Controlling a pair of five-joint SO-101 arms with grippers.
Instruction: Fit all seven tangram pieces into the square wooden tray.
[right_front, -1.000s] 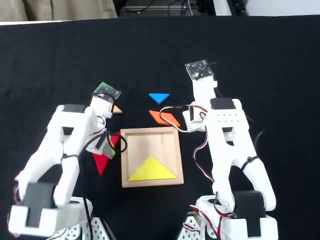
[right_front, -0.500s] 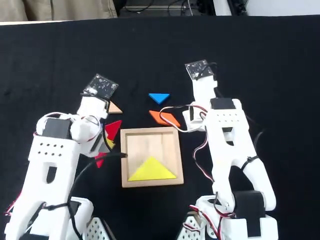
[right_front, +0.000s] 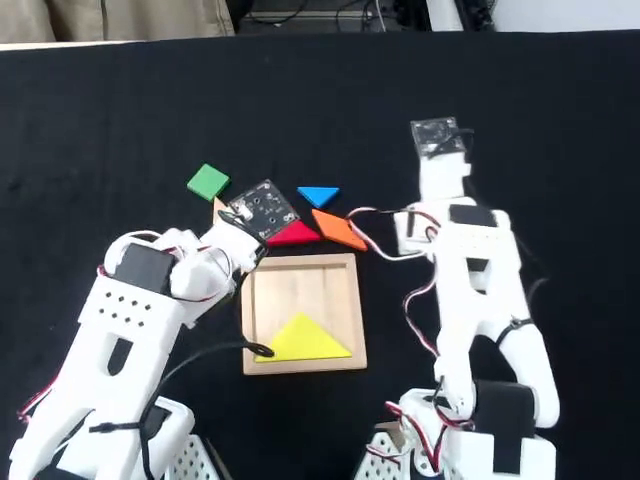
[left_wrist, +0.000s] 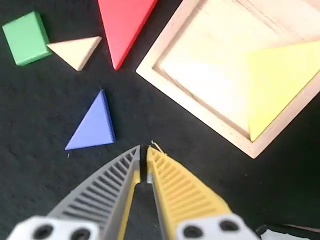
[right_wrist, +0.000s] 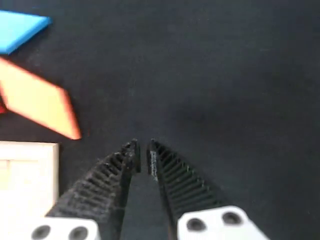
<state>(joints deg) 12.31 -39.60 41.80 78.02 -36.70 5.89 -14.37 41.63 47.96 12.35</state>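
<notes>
The square wooden tray (right_front: 300, 262) sits between the two arms with a yellow triangle (right_front: 303, 338) inside it. Just beyond its far edge a red triangle (right_front: 295, 233) lies against an orange parallelogram (right_front: 338, 230), and a blue triangle (right_front: 318, 195) lies farther back. A green square (right_front: 207, 181) and a plain wood triangle (left_wrist: 75, 50) rest at the far left. My left gripper (left_wrist: 144, 150) is shut and holds nothing, low over the cloth beside a violet-blue triangle (left_wrist: 92, 125) and the tray (left_wrist: 195, 107). My right gripper (right_wrist: 140, 145) is shut over bare cloth, right of the orange parallelogram (right_wrist: 37, 97).
Black cloth covers the whole table, with open room at the far side and to the right. The left arm's body overhangs the tray's left side. A tray corner (right_wrist: 25, 165) lies close to the right gripper.
The left arm swung toward the tray's far-left corner; the red triangle went from the tray's left side to beyond its far edge and was let go. The right arm shifted right.
</notes>
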